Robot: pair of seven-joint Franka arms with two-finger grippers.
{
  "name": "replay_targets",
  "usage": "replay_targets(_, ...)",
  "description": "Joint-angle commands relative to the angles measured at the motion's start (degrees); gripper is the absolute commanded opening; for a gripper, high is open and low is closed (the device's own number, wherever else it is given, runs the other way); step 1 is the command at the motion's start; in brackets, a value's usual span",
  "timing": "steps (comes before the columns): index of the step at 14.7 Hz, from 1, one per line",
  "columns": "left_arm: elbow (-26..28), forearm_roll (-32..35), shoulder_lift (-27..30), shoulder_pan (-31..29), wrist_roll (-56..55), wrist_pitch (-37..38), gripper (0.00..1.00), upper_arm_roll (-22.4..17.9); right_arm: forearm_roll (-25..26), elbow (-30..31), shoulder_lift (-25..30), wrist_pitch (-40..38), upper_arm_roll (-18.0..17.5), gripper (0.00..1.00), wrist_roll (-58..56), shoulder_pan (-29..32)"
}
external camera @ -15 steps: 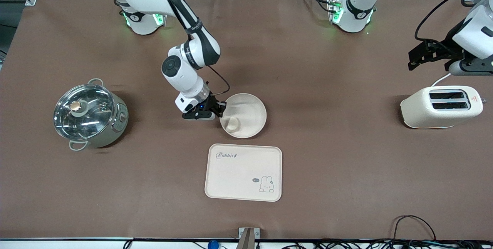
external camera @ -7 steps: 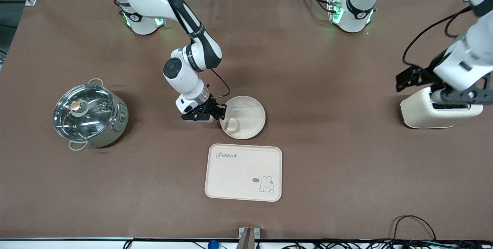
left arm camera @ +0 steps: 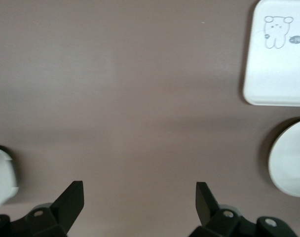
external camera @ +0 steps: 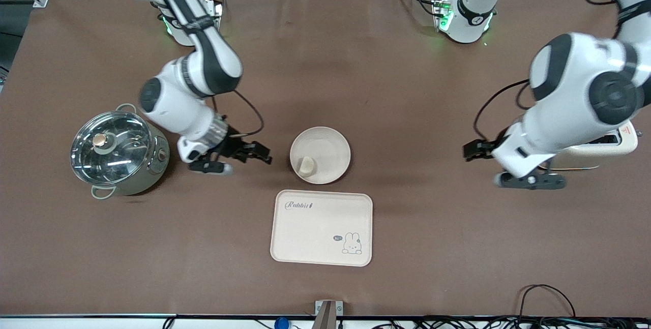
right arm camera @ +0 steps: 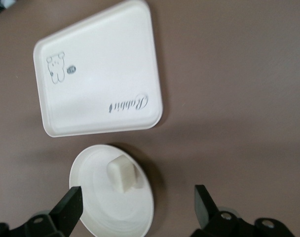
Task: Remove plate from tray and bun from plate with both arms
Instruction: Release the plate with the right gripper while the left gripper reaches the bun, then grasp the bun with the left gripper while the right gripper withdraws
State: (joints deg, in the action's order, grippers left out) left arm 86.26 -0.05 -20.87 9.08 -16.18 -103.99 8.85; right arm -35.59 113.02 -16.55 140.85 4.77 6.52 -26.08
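Right hand (external camera: 254,155) withdrawn open from plate (external camera: 330,143), left hand (external camera: 475,150) nearer the toaster

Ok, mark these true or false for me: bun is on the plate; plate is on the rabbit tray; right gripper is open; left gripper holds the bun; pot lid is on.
1. The bun is on the plate: true.
2. The plate is on the rabbit tray: false, it sits on the table beside the tray.
3. The right gripper is open: true.
4. The left gripper holds the bun: false, it is open and empty.
5. The pot has its lid on: true.
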Motion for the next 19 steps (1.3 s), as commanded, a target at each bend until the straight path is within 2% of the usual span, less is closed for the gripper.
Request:
replay_targets(1, 0.1, 0.2, -1.1, 6.1, -10.2, -2.4, 1.00, -0.1, 3.9, 1.3, 2.8, -3.6, -0.5, 1.00, -2.2, 3.4)
replay_targets(3, 0.0, 0.6, -3.1, 10.2, -17.0, -6.0, 1.00, -0.1, 8.5, 1.2, 3.5, -4.0, 0.1, 1.00, -2.3, 4.5)
replay_targets(6, -0.2, 4.0, -7.7, 14.9, -17.7, -12.4, 1.00, -0.1, 13.8, 1.1, 5.9, -5.5, 0.8, 1.00, -3.4, 7.7)
replay_targets(8, -0.9, 5.8, -12.6, 19.8, -17.5, -17.8, 1.00, -0.2, 15.0, 0.3, 7.5, -9.0, 0.9, 1.00, -5.7, 11.6)
replay_targets(12, -3.2, 9.3, -21.3, 27.2, -17.9, -31.2, 0.97, -0.2, 16.2, -6.3, 7.9, -23.4, 1.1, 1.00, -14.8, 22.0)
replay_targets(14, -3.3, 9.5, -24.6, 28.9, -17.7, -38.5, 0.96, -0.3, 21.9, -8.7, 11.2, -29.1, 1.0, 1.00, -15.5, 24.3)
replay_targets(17, -3.4, 9.5, -27.5, 30.3, -17.7, -45.4, 0.88, -0.6, 24.3, -14.5, 16.3, -41.9, 1.3, 1.00, -14.6, 24.8)
replay_targets(19, -3.4, 9.5, -29.4, 30.6, -17.6, -51.7, 0.86, -0.7, 29.6, -18.2, 18.2, -47.7, 1.0, 1.00, -10.9, 24.7)
